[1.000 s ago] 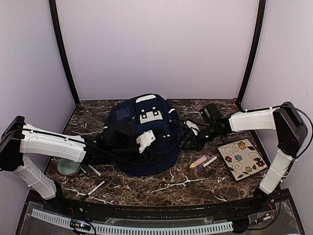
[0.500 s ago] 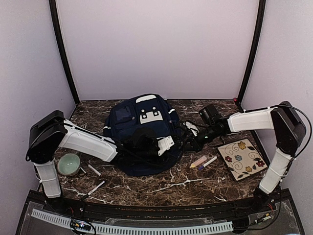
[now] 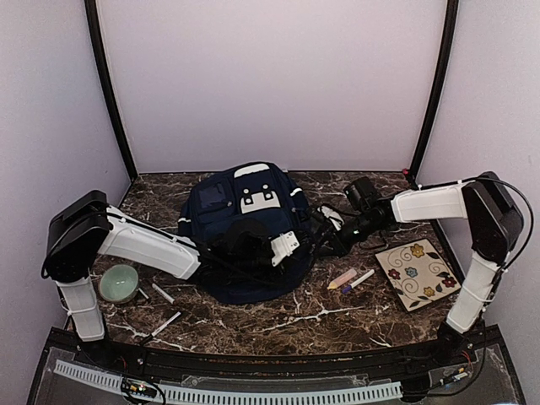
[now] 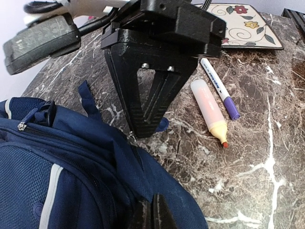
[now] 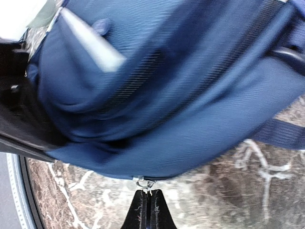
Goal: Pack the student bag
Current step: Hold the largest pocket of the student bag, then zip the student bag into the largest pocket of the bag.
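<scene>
Student bag (image 3: 245, 211), one navy fabric dome, lies centred on the marbled surface (image 3: 321, 316). Leftward: one round green bowl (image 3: 117, 283), two white pens (image 3: 163, 294). Left pincer (image 4: 152, 212) is closed against its cloth, hold unclear; right pincer (image 5: 147, 193) clamps its metal zipper pull (image 5: 144, 182). Rightward: one highlighter (image 4: 209, 107), one marker (image 4: 218, 88), one square floral tile (image 3: 417, 272).

One bag (image 3: 245, 211), one bowl (image 3: 118, 283), one tile (image 3: 418, 272)

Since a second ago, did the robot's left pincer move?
Yes. Seen from above, the left pincer slid rightward across the student bag, farther from the green bowl and nearer the flowered tile.
</scene>
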Robot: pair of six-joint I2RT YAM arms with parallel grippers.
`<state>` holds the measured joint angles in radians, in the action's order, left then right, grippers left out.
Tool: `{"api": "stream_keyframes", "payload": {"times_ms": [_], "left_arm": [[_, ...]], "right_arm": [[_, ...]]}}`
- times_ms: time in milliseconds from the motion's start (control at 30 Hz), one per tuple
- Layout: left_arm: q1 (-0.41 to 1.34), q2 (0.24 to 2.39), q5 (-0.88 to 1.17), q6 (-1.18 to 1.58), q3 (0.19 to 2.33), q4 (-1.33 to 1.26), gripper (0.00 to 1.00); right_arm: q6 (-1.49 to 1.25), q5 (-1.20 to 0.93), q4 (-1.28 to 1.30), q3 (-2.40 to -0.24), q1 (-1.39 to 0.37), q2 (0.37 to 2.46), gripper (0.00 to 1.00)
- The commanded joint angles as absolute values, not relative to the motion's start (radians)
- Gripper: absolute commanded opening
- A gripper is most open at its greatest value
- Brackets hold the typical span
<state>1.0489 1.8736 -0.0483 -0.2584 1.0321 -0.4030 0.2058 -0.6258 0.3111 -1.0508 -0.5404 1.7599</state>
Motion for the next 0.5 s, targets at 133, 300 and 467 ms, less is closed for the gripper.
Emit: {"api": "stream_keyframes", "payload": {"times_ms": [133,300,467], "left_arm": [[1.050,1.740,-0.065,-0.248,0.935,-0.414,0.00],[1.051,1.725,-0.059,-0.229,0.917,-0.416,0.00],[1.050,1.723,-0.051,-0.219,0.908,-0.420,0.00]], "right_arm": [[0.210,-0.547,0.334,-1.214,-0.425,1.891,0.00],[0.205,-0.522,0.333,-1.305,-0.404,1.974,0.00],[0.176,-0.481,0.316,-1.366,-0.397,2.033,0.00]]}}
